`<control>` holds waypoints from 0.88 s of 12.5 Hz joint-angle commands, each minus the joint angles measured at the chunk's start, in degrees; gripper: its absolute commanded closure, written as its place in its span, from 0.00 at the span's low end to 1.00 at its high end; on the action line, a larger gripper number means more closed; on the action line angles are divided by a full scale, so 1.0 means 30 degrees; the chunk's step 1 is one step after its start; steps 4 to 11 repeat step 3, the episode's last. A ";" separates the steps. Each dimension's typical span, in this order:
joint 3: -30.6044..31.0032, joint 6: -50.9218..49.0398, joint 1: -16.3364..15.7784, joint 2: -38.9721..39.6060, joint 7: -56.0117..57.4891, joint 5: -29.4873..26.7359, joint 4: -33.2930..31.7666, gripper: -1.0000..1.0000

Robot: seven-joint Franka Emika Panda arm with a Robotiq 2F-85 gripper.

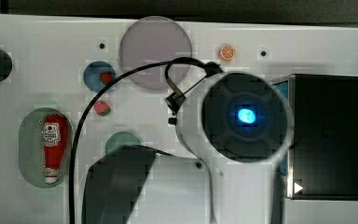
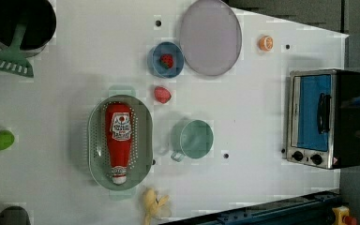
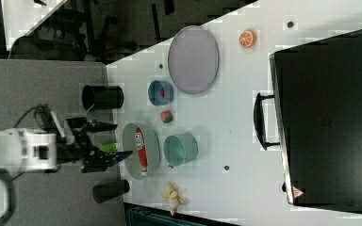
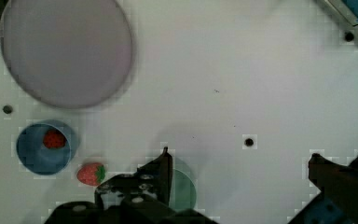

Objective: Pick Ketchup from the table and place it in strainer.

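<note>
The glossy red plastic Ketchup squeeze bottle point(image 2: 119, 140) (white cap outward) lies lengthwise inside the perforated mint-green oval strainer point(image 2: 95, 145), while the black gripper point(image 3: 107, 140), fingers spread, holds nothing high above the table.

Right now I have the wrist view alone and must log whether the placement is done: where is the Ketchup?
Observer: The Ketchup lies inside the strainer, flat on the perforated base.
Operator: Is it fully in, or hanging over the rim?
Observer: Fully in. It lies along the strainer's length, with its white cap toward the left view's bottom and inside the rim.
Operator: Where is that strainer from the green cup I can partly see?
Observer: Just to the left view's left of the green cup, with a narrow strip of table between them.
</note>
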State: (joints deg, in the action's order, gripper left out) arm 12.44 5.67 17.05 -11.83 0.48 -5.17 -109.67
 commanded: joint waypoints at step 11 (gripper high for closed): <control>0.0672 -0.1452 -0.0520 -0.0098 -0.0609 -0.0253 0.1134 0.00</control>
